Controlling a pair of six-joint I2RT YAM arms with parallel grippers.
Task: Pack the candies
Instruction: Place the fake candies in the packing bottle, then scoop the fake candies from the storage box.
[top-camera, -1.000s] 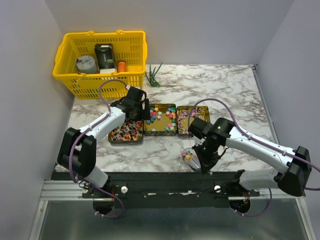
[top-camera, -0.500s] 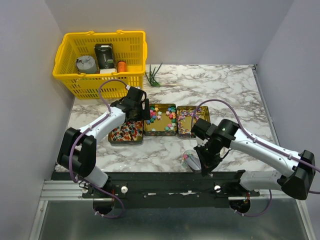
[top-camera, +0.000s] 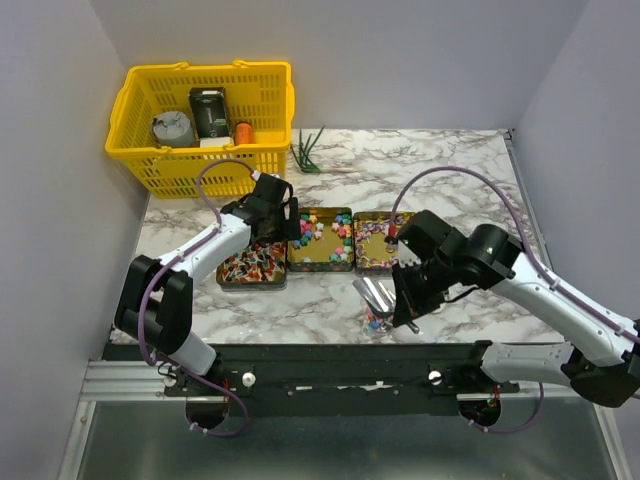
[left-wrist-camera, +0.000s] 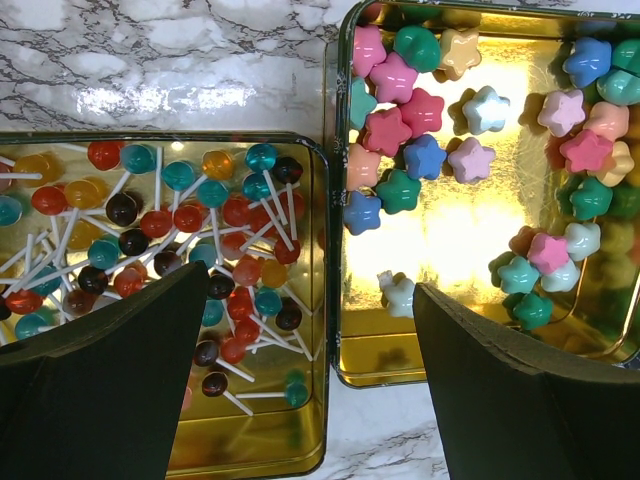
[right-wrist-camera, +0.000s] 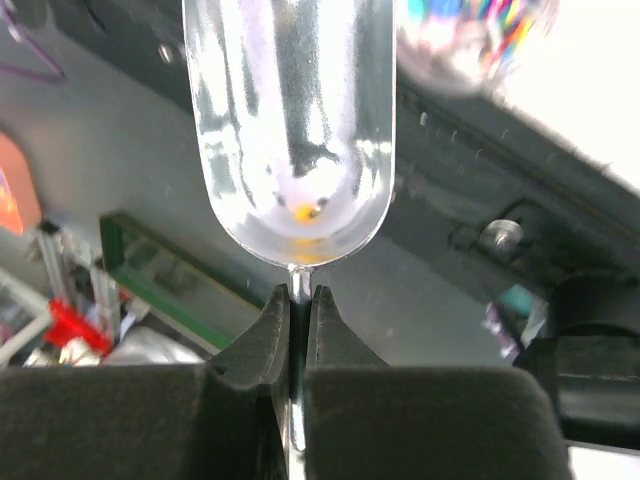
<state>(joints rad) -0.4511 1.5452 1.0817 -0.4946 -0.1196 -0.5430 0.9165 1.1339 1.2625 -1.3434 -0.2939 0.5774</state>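
Behind the tins (top-camera: 320, 267) — yellow basket (top-camera: 210, 68); scoop (right-wrist-camera: 290, 130) in right end effector (right-wrist-camera: 298, 300).

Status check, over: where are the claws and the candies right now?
Left claw open above two tins. Right claw shut on scoop, nearly empty. Candies in tins, some near front edge. No obstruction seen.

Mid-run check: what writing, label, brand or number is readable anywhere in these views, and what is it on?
No text can be read in any view.
The black box in the yellow basket: any label is too small to read.
The gold tins: no print shows on rims or floors.
The scoop: bare, only reflections.
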